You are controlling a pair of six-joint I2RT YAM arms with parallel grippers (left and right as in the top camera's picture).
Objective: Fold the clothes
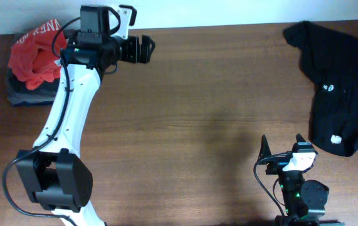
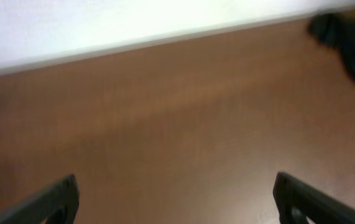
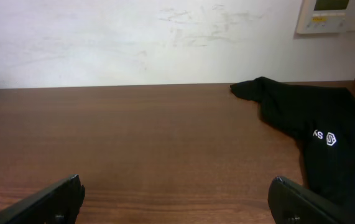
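Observation:
A black garment (image 1: 338,88) with small white marks lies crumpled at the table's right side; it also shows in the right wrist view (image 3: 326,143) and blurred at the top right of the left wrist view (image 2: 348,43). A red garment (image 1: 37,53) lies on a folded grey one (image 1: 25,94) at the far left. My left gripper (image 1: 146,48) is open and empty near the table's back edge, pointing right. My right gripper (image 1: 283,144) is open and empty near the front edge, left of the black garment; its fingers show in the right wrist view (image 3: 177,205).
The brown wooden table (image 1: 197,107) meets a white wall (image 3: 133,37) at the back. A wall control panel (image 3: 336,15) is mounted at the upper right in the right wrist view.

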